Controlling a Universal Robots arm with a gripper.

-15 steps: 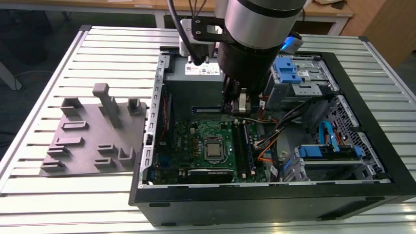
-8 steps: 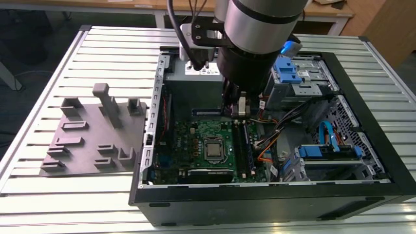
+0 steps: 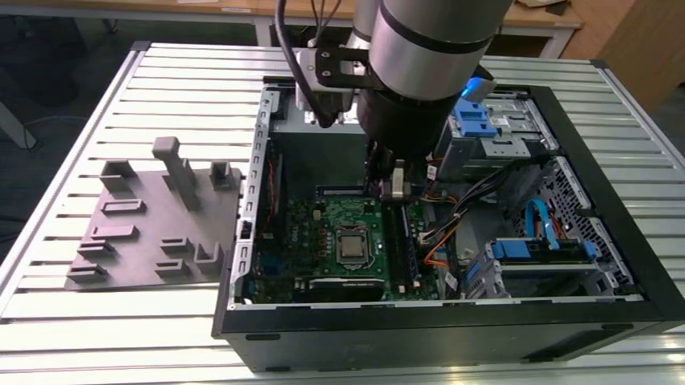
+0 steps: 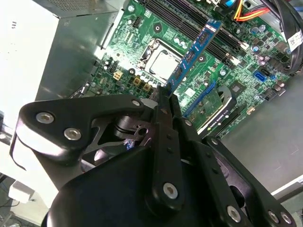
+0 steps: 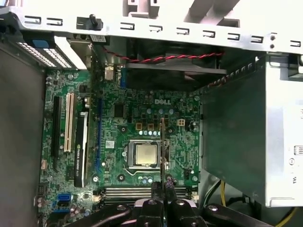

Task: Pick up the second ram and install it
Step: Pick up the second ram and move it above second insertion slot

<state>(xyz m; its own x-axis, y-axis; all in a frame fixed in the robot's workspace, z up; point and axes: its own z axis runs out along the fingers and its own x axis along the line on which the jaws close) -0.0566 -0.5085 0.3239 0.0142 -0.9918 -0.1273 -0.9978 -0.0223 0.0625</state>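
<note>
The second ram (image 4: pixel 198 49) is a long, narrow blue-green stick with small dark chips, and my gripper (image 4: pixel 166 98) is shut on one end of it. The stick juts out from the fingertips and hangs above the green motherboard (image 4: pixel 246 61), near the silver processor (image 4: pixel 160 60). In the first wrist view the ram (image 5: pixel 163 144) shows edge-on as a thin strip beside the processor (image 5: pixel 144 155), just off the gripper (image 5: pixel 163 183). The long memory slots (image 4: pixel 182 19) lie beyond the stick's tip. In the exterior view the gripper (image 3: pixel 392 186) is low inside the open computer case (image 3: pixel 599 200).
A grey fixture plate with upright posts (image 3: pixel 150 228) lies on the slatted table at the exterior view's left. Inside the case are a grey power supply box (image 5: pixel 236 142), blue drive brackets (image 3: pixel 476 120), loose cables (image 3: pixel 471 200) and an expansion card (image 5: pixel 80 142).
</note>
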